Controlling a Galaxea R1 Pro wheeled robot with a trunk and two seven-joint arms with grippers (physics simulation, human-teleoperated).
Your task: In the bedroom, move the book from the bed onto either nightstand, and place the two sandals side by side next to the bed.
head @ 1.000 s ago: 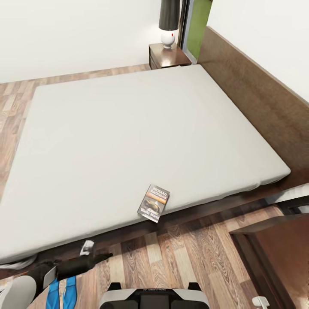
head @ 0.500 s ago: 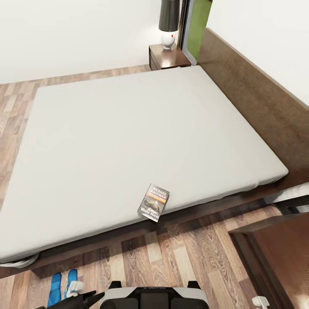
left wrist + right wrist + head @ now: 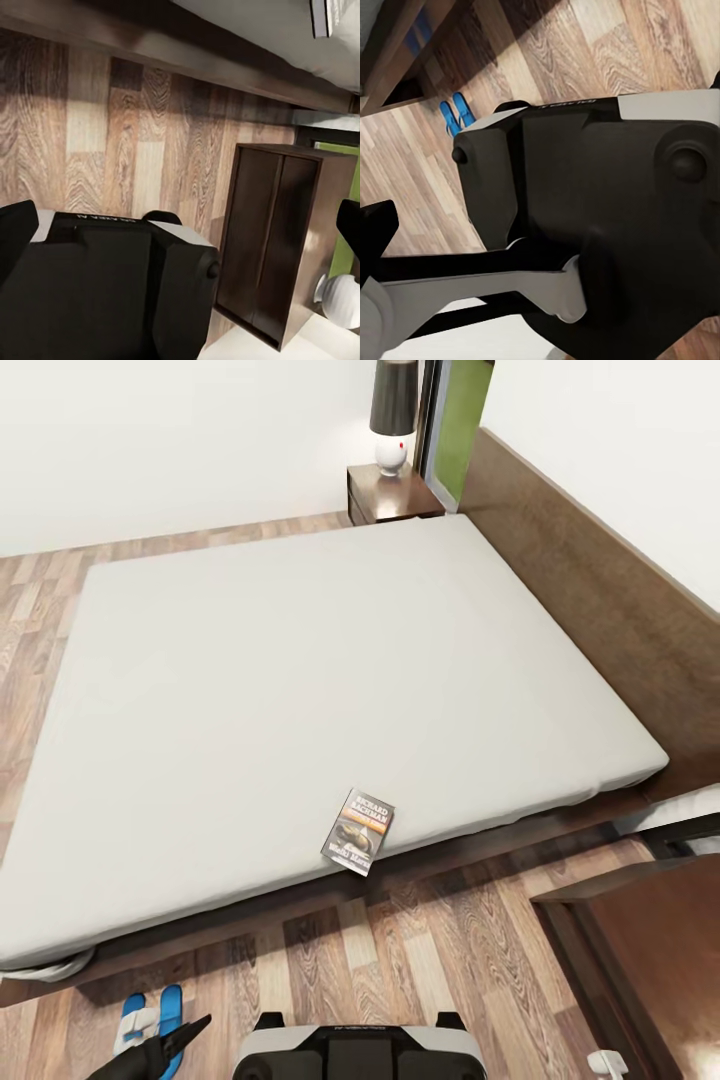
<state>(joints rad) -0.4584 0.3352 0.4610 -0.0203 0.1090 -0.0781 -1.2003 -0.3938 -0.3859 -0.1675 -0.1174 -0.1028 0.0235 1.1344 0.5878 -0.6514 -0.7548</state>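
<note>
Left gripper (image 3: 165,1045) by the two sandals (image 3: 150,1018) (jaw state unclear), lying paired beside the bed (image 3: 300,690), book (image 3: 358,831) atop.

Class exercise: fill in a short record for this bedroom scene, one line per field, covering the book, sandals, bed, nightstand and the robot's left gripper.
book: flat on the mattress, at its near edge
sandals: side by side on the floor beside the bed
bed: grey mattress, bare but for the book
nightstand: far side of the bed, bears a lamp
left gripper: low, beside the sandals; holds nothing; open or shut unclear
</note>
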